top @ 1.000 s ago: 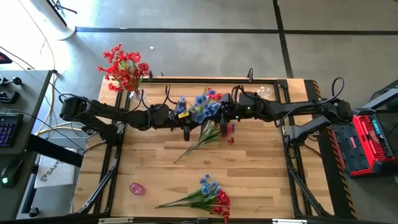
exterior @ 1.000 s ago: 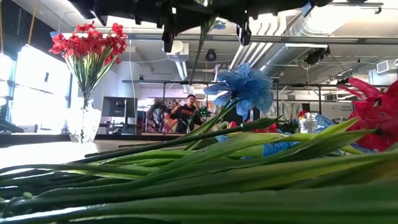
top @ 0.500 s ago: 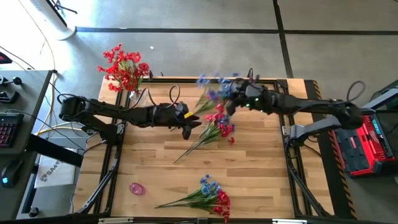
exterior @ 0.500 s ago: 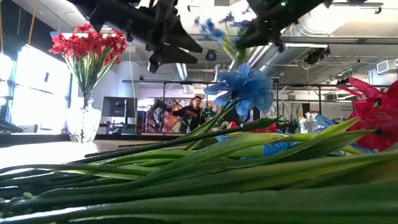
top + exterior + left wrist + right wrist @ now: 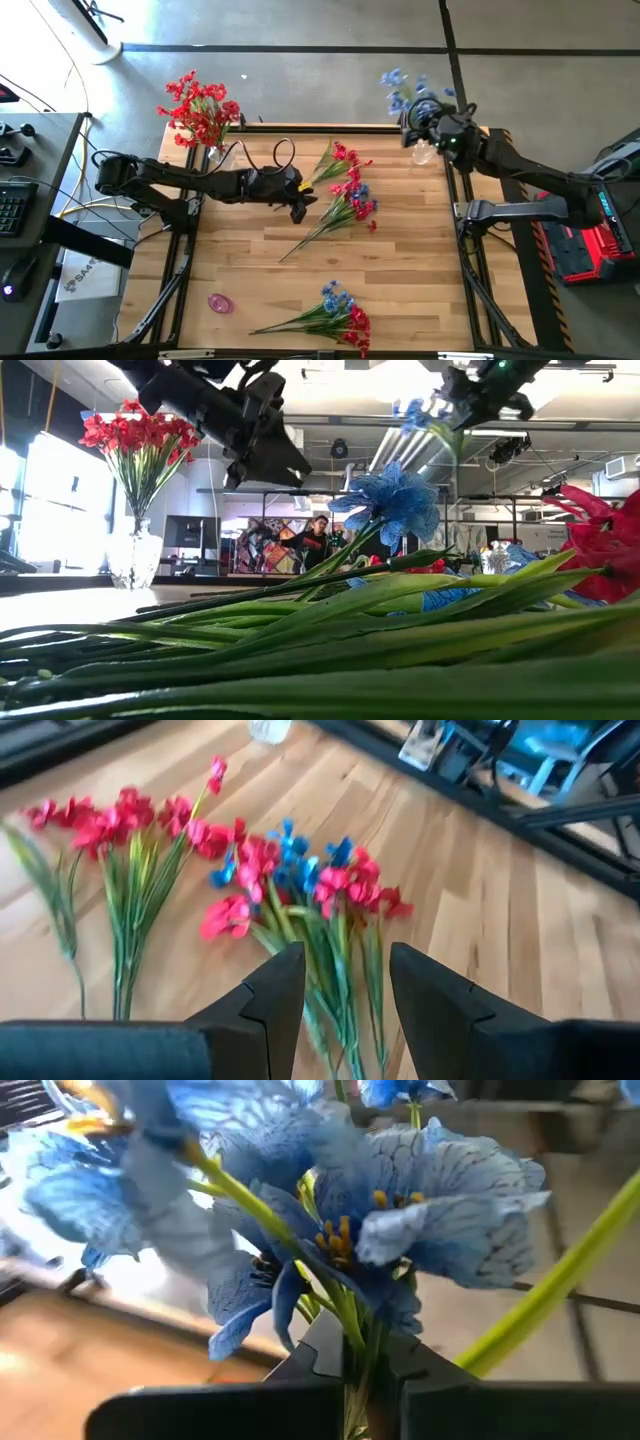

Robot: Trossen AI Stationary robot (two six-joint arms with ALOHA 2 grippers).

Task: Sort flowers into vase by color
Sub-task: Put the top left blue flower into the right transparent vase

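Wooden planks make up your table (image 5: 400, 270), with grey concrete floor all round it. At the near edge lies a mixed bundle of flowers (image 5: 335, 315), red and blue heads together, stems pointing left; a small pink thing (image 5: 219, 302) sits to its left. In the low view these near stems fill your foreground, and one blue bloom (image 5: 395, 498) rises above them.

Mid-table you have a second loose pile (image 5: 345, 195), mostly red with a little blue among it. Your left gripper (image 5: 299, 208) hangs just left of that pile with its jaws apart and nothing between them; its wrist view looks at the pile (image 5: 270, 890) on a slant.

Toward the far left corner stands a clear vase (image 5: 216, 154) holding red sprays (image 5: 198, 108). At the far right corner your right gripper (image 5: 418, 118) is clamped on the green stems of a blue spray (image 5: 398, 85), carried above a clear glass vase (image 5: 424, 150); its wrist view shows the blue petals (image 5: 420, 1210) up close.

Beyond the table the low view shows an open workshop with ceiling ducts, and a person (image 5: 318, 540) far off.

A second ago both grippers met over the table's middle with the blue spray between them. Since then the right arm has carried it off to the far right corner, and the left jaws have opened.
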